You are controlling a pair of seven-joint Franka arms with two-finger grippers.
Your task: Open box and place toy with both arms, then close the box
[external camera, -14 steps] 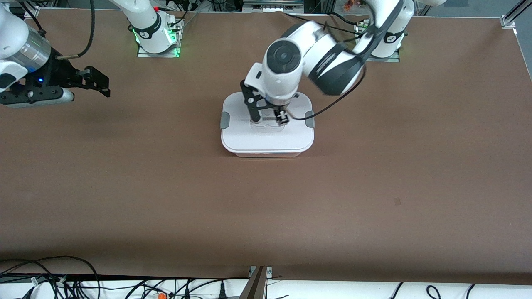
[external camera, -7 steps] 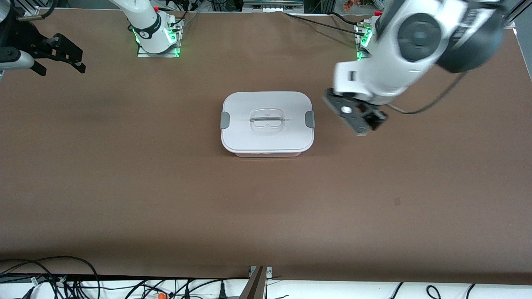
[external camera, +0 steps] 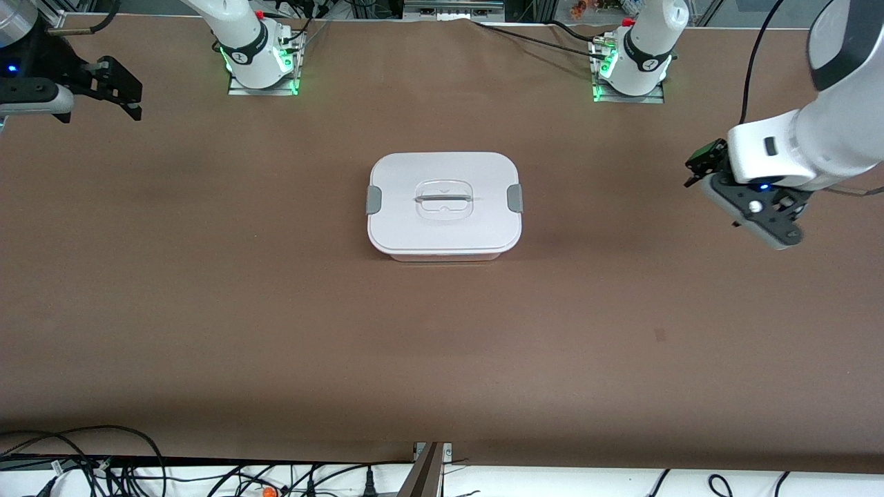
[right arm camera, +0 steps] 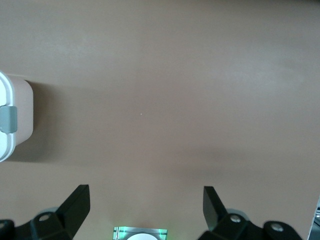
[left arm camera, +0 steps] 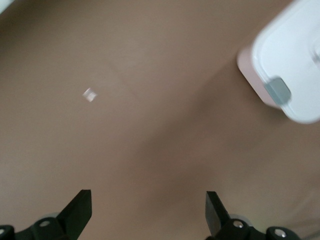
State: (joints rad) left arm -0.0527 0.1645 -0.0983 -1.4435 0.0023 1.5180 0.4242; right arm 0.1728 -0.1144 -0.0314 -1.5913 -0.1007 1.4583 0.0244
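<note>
Along the edge of the bench (external camera: pixel 442 359) nearest the front camera, a tangle of black cables (external camera: pixel 83 462) lay below the brown covering. Farther up, at the middle of the bench, the box (external camera: pixel 444 205) sat flat with its white lid (external camera: pixel 442 172) on and a grey clip (external camera: pixel 373 199) at each short end; the recessed handle (external camera: pixel 443 199) ran along the lid's centre. A thin strip of the pale pink tub showed under the lid's near edge. No toy could be seen anywhere on the bench.

At about the same depth, toward the left arm's end of the bench, the left claw (external camera: pixel 697 166) hung over bare brown surface, well apart from the box. In the left wrist view its two black fingers (left arm camera: pixel 80 210) stood spread wide with nothing between them, and one corner of the box (left arm camera: pixel 285 75) with a grey clip (left arm camera: pixel 278 90) appeared in the frame.

The right claw (external camera: pixel 124 90) was over the right arm's end of the bench, also well apart from the box. The right wrist view showed its fingers (right arm camera: pixel 77 202) spread wide and empty over plain brown covering, with one end of the box (right arm camera: pixel 15 120) at the frame's edge.

Farthest from the camera, the two arm bases (external camera: pixel 259 59) stood along the bench's top edge, green lights glowing at their feet.
</note>
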